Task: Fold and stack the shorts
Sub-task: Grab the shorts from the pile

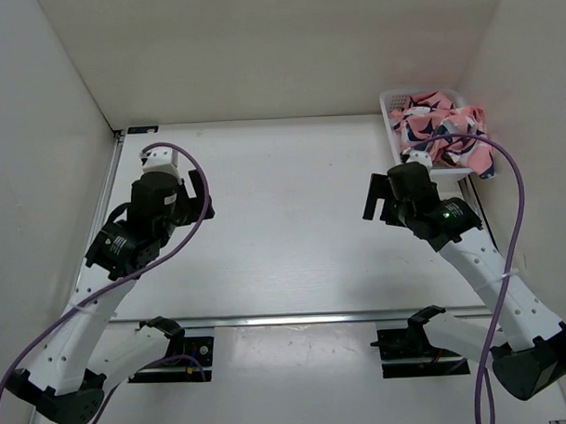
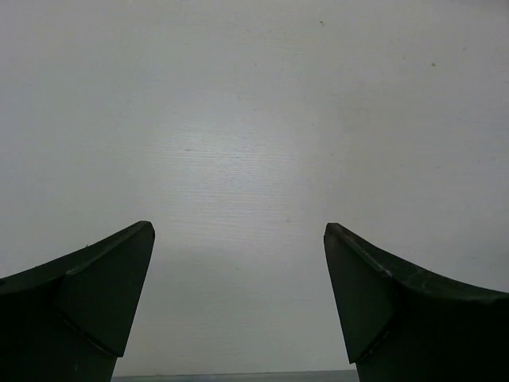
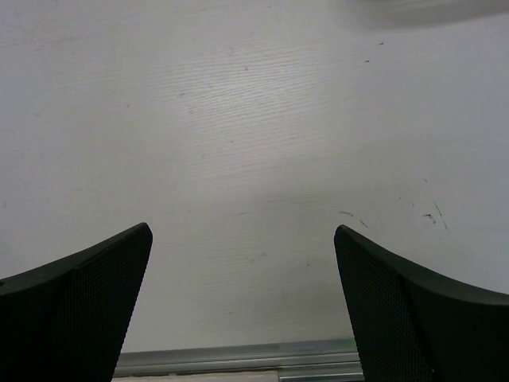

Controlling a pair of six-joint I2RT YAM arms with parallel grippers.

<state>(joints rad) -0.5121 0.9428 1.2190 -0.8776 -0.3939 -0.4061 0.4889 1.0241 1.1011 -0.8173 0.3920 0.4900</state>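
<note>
The salmon-pink shorts [image 1: 443, 130] with navy-and-white shark print lie bunched in a white mesh basket [image 1: 391, 110] at the table's far right corner, spilling over its right side. My right gripper [image 1: 383, 197] is open and empty above the table, just in front and left of the basket. My left gripper [image 1: 191, 192] is open and empty over the left part of the table. Both wrist views show only bare white table between the open jaws, at the left gripper [image 2: 238, 239] and at the right gripper [image 3: 242, 239]. The shorts do not show in the wrist views.
White walls close in the table at the back, left and right. A metal rail [image 1: 296, 318] runs along the table's near edge and shows at the bottom of the right wrist view [image 3: 238, 358]. Purple cables [image 1: 510, 195] loop off both arms.
</note>
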